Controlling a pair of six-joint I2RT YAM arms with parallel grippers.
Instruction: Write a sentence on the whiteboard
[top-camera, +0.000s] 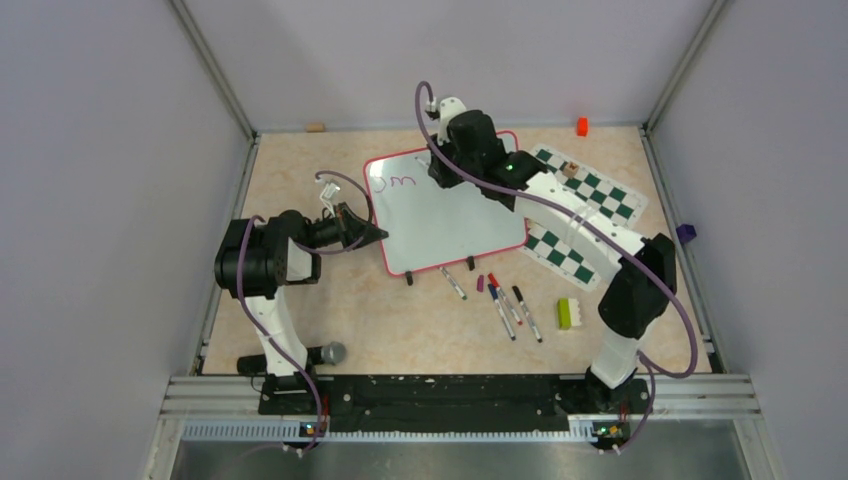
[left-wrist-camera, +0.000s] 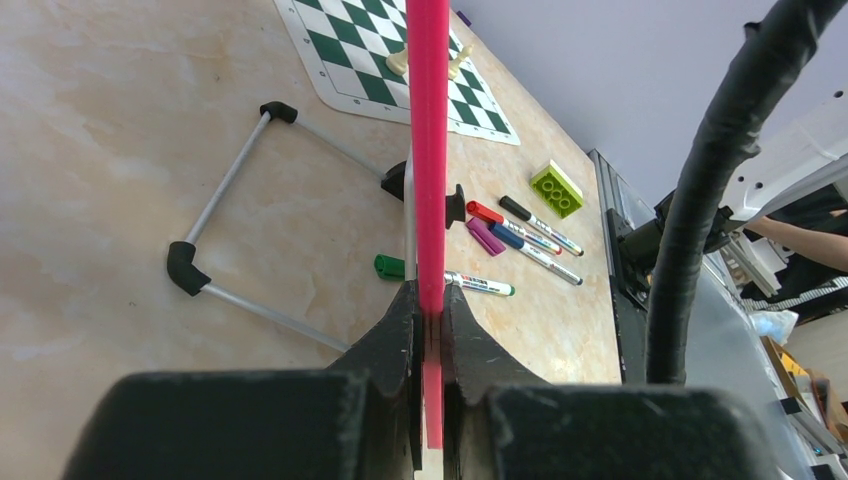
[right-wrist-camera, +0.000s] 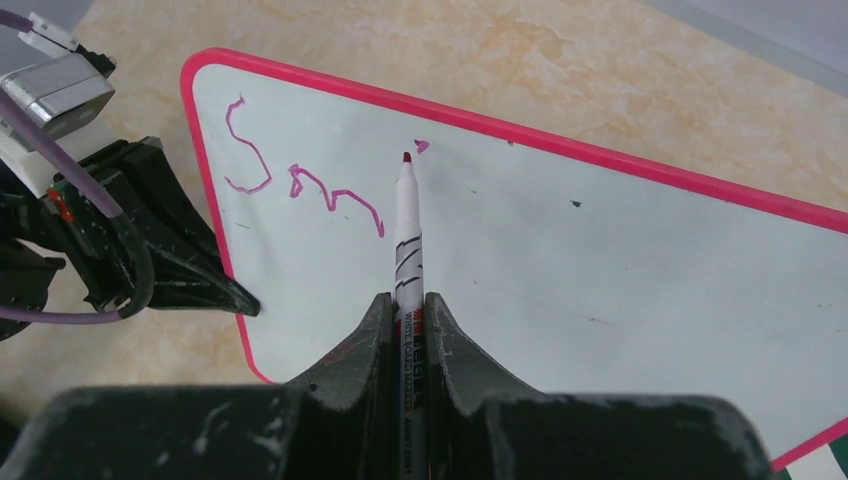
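Over the worktop our left end effector is clamping the whiteboard, our right end effector gripping the marker; we should be pressing lightly, steadily

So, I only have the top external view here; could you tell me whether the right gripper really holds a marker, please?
Observer: Yes. The right wrist view shows the right gripper shut on a marker, its dark red tip pointing at the whiteboard.
Operator: Thank you. How far has the writing got?
Observer: The lettering reads a magenta "S" and "m", with a small mark just beyond the tip. I cannot tell whether the tip touches the board.
Operator: And is the left gripper actually on the board?
Observer: Yes. The left wrist view shows the left gripper shut on the pink rim, seen edge-on between its jaws.
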